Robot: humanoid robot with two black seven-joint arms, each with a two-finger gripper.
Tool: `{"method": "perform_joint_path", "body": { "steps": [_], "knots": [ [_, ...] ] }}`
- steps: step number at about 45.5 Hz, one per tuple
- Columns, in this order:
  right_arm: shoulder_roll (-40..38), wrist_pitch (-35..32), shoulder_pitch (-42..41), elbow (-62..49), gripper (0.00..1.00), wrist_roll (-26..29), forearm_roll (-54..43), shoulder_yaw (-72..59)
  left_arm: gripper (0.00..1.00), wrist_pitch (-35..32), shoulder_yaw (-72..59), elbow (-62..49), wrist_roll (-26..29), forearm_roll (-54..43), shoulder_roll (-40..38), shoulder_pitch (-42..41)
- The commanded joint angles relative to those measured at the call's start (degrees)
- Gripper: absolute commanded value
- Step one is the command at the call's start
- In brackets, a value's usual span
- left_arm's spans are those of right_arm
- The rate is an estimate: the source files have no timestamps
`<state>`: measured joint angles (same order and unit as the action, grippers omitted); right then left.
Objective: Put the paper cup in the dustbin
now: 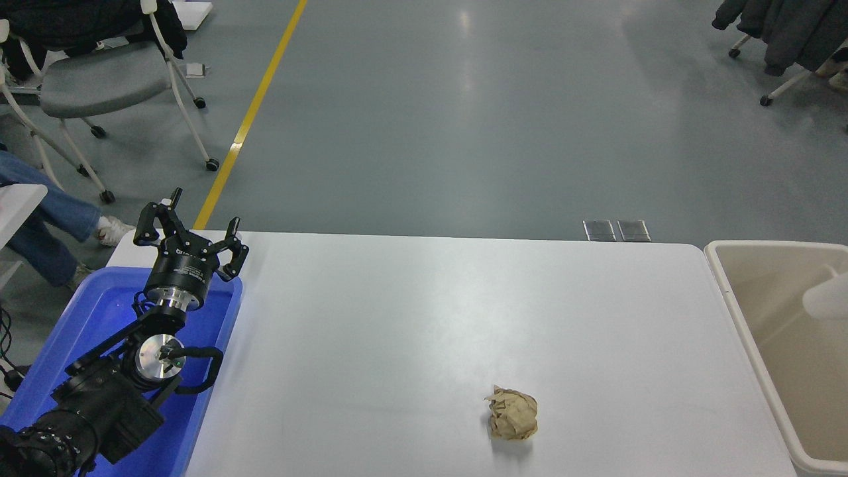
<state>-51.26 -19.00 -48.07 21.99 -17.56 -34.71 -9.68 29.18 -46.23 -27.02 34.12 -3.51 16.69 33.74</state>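
The white paper cup (828,299) shows as a blurred white shape at the right edge, inside the opening of the beige dustbin (725,285), which stands against the table's right end. My right gripper is out of view. My left gripper (189,228) is open and empty, parked at the lower left above the blue tray.
A crumpled brown paper ball (512,414) lies on the white table (430,318) near its front edge. A bright blue tray (99,311) sits at the table's left under the left arm. Chairs and a seated person's legs (40,212) are at the far left.
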Motion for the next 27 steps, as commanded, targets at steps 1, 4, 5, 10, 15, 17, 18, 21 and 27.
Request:
{"method": "perform_joint_path", "body": {
  "steps": [1, 4, 5, 10, 15, 17, 18, 21, 27],
  "knots": [
    [10.12, 0.11, 8.25, -16.25, 0.00, 0.16, 11.40, 0.10, 1.00, 0.00, 0.00, 0.04, -0.02, 0.00, 0.01, 0.01],
    [12.06, 0.11, 9.75, -18.99, 0.00, 0.33, 14.22, 0.10, 1.00, 0.00, 0.00, 0.04, -0.02, 0.00, 0.01, 0.01],
    [12.41, 0.11, 10.28, -19.52, 0.00, 0.51, 15.27, 0.10, 1.00, 0.00, 0.00, -0.05, 0.07, 0.00, 0.01, 0.01],
    [14.34, 0.55, 12.56, -21.02, 0.00, 0.77, 19.06, 0.10, 1.00, 0.00, 0.00, 0.04, -0.02, 0.00, 0.01, 0.01],
    [17.42, 3.53, 14.41, -23.21, 0.00, 1.30, 20.29, 0.18, 1.00, 0.00, 0.00, -0.05, 0.07, 0.00, 0.01, 0.01],
    [18.48, 4.59, 15.29, -23.83, 0.00, 1.74, 21.08, 0.53, 1.00, 0.00, 0.00, -0.05, 0.07, 0.00, 0.01, 0.01],
    [18.83, 4.94, 15.55, -23.83, 0.00, 1.91, 21.43, 0.71, 1.00, 0.00, 0.00, 0.04, 0.07, 0.00, 0.01, 0.01],
    [19.18, 5.55, 15.73, -23.83, 0.00, 2.61, 22.14, 0.89, 1.00, 0.00, 0.00, 0.04, -0.02, 0.00, 0.01, 0.01],
    [19.62, 5.91, 15.73, -23.92, 0.00, 3.32, 22.14, 1.94, 1.00, 0.00, 0.00, 0.04, 0.07, 0.00, 0.01, 0.01]
  ]
}}
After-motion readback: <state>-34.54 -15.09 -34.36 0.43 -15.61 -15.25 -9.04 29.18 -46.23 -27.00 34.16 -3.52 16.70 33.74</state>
